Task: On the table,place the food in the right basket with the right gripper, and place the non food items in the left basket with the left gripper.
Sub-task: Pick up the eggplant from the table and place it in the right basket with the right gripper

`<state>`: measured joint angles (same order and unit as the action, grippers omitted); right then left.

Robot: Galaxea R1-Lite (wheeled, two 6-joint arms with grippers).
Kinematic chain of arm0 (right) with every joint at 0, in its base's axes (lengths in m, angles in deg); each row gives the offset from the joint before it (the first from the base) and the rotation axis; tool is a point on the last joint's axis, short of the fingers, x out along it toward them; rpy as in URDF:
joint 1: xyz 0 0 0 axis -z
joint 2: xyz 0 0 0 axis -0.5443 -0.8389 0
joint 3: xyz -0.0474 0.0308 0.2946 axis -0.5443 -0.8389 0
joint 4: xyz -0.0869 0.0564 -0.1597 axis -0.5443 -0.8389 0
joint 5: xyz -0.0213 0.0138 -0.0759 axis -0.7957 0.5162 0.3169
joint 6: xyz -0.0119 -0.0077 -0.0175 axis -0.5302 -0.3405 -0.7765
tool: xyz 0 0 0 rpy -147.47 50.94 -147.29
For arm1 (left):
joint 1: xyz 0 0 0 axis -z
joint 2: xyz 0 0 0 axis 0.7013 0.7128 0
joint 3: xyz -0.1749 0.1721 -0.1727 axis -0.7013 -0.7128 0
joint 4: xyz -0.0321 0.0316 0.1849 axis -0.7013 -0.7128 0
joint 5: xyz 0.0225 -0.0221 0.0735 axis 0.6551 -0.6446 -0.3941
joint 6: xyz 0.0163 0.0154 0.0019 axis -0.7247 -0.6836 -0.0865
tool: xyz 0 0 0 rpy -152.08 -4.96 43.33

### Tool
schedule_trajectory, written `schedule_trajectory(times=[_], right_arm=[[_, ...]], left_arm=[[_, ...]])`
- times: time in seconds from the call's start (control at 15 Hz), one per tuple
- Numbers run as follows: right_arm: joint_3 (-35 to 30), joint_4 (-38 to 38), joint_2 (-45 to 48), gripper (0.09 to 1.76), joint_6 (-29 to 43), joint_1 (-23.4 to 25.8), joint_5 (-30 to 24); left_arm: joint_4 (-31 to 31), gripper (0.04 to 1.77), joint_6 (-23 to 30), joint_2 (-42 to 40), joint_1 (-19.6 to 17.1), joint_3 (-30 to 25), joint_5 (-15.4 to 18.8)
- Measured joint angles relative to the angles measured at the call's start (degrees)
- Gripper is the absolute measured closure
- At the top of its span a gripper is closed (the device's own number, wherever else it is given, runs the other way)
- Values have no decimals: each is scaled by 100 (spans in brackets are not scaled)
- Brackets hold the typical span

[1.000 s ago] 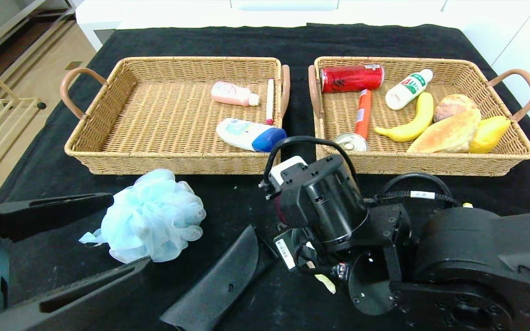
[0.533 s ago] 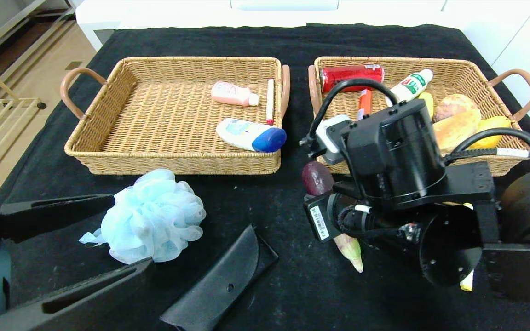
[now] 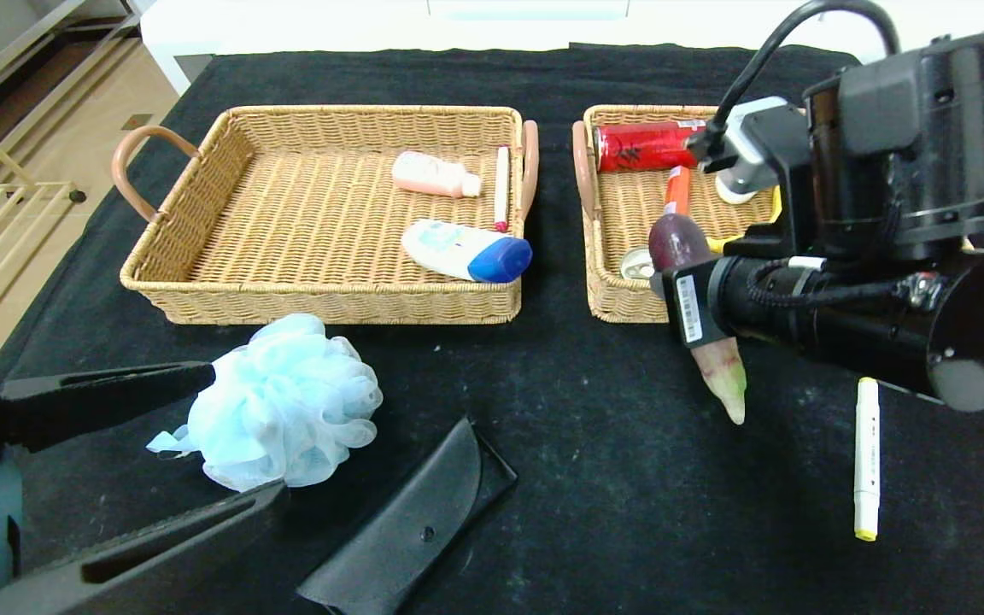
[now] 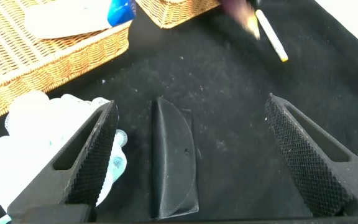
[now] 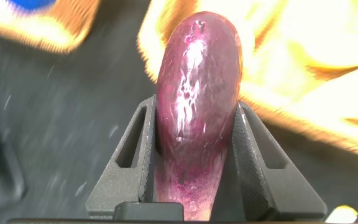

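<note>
My right gripper (image 5: 194, 124) is shut on the purple eggplant (image 5: 197, 81). In the head view the eggplant (image 3: 678, 243) hangs slanted over the front left corner of the right basket (image 3: 629, 307), with its green tip down above the table (image 3: 543, 427). An orange sausage stick (image 3: 674, 184) lies in that basket. In the left basket (image 3: 321, 303) lies a white bottle with a blue cap (image 3: 466, 250). My left gripper (image 4: 191, 112) stands open low at the front left, with the black glasses case (image 4: 173, 162) between its fingers and the pale blue pouf (image 3: 283, 401) beside one finger. The yellow-tipped white marker (image 3: 866, 457) lies at the front right.
The right basket also holds a red can (image 3: 650, 145) and a small tin (image 3: 639, 263); my right arm hides the rest of it. A pink bottle (image 3: 434, 173) and a thin pen (image 3: 501, 188) lie in the left basket. Floor and a wooden rack lie past the table's left edge.
My right arm has risen from the table's front middle and carried the eggplant back and rightward to the right basket, uncovering the marker. The left arm has not moved.
</note>
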<state>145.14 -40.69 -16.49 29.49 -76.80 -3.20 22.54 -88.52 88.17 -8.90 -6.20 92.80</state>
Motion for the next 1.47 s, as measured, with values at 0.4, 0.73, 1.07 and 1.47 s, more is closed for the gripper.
schedule_trajectory(times=[0.4,0.73,1.07,1.47], right_arm=[[1202,41,-234,104,11,741,-7],[1968,45,-678,104,10,1254,-146],[2536,148,-1170,104,-12,1588,-162],[2964,266,-1574,104,-91,1840,-286]], left_arm=[[-1,9,5,17,4,-17,-2],[7,9,0,5,4,-17,-5],[7,9,-2,2,4,-16,-5],[7,9,-2,24,15,-46,28]])
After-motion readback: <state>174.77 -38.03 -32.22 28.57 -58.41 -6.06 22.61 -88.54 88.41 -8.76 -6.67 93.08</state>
